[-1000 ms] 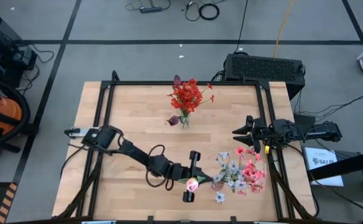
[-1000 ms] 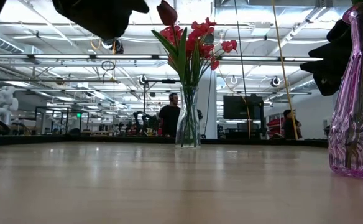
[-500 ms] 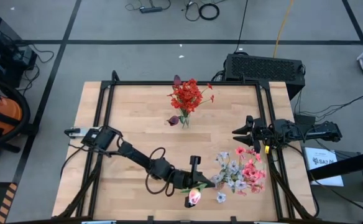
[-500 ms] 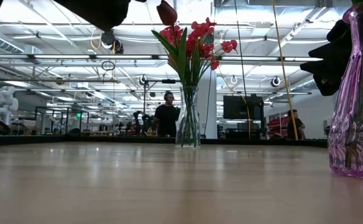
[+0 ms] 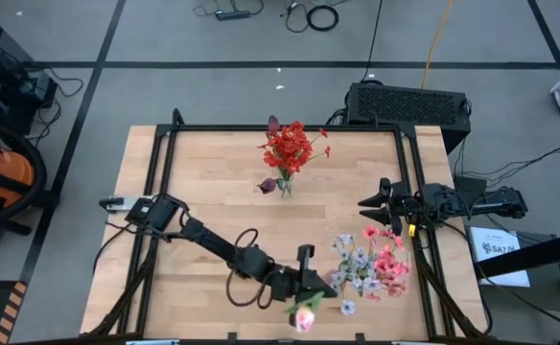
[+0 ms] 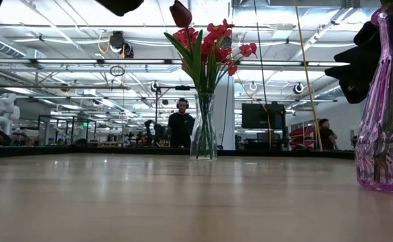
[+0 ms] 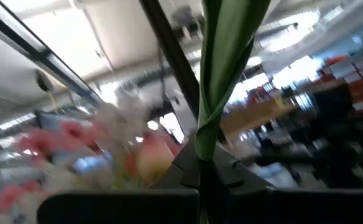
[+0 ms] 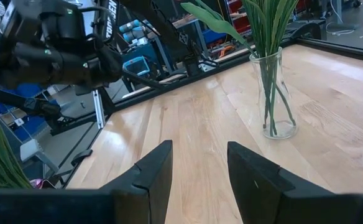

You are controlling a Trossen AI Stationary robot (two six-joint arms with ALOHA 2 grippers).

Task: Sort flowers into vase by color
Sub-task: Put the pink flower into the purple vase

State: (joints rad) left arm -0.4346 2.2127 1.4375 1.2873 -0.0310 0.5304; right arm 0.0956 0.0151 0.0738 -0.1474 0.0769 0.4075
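The left gripper (image 5: pixel 304 287) pinches a pink flower (image 5: pixel 305 317) by its stem near the table's (image 5: pixel 213 192) near edge, while the right gripper (image 5: pixel 374 198) waits spread at the right edge.

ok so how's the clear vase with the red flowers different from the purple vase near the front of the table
The clear vase is colourless glass; the purple vase is tinted violet and ribbed. The clear vase stands alone at the table's far middle, while the purple vase sits near the front right, with the left pincer holding a pink flower beside it. The clear vase holds red flowers; the purple vase holds pink and pale ones. Both stand upright.
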